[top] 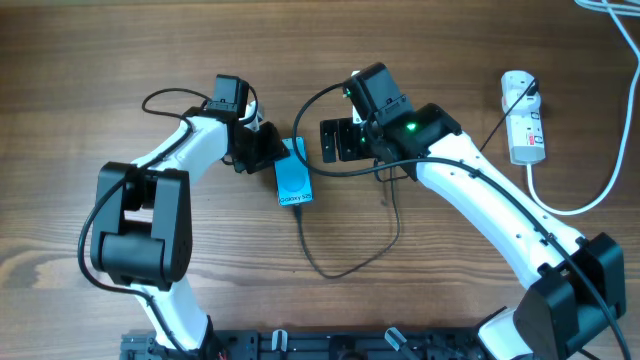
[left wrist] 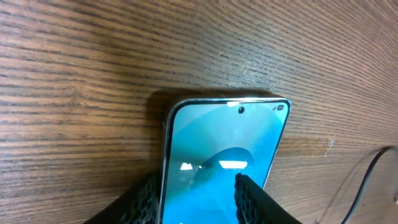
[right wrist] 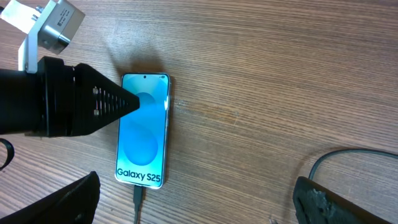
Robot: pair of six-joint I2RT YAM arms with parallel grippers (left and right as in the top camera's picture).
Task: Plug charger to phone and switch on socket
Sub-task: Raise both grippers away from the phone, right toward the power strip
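The phone (top: 292, 181) lies flat at the table's middle, teal screen up; it also shows in the left wrist view (left wrist: 224, 155) and the right wrist view (right wrist: 144, 127). The charger's black cable (top: 330, 268) loops over the table. Its connector tip (right wrist: 137, 196) sits in the phone's lower end, by the black text. My left gripper (top: 263, 148) is at the phone's top end with a narrow gap between its fingers (left wrist: 196, 196): one finger beside the left edge, one over the screen. My right gripper (top: 338, 140) is open and empty (right wrist: 199, 196), just right of the phone. The socket (top: 524, 120) lies far right.
A thicker white cable (top: 600, 170) runs from the socket in a curve to the table's top right corner. A stretch of black cable (right wrist: 336, 155) lies by my right gripper's right finger. The arm bases stand along the front edge.
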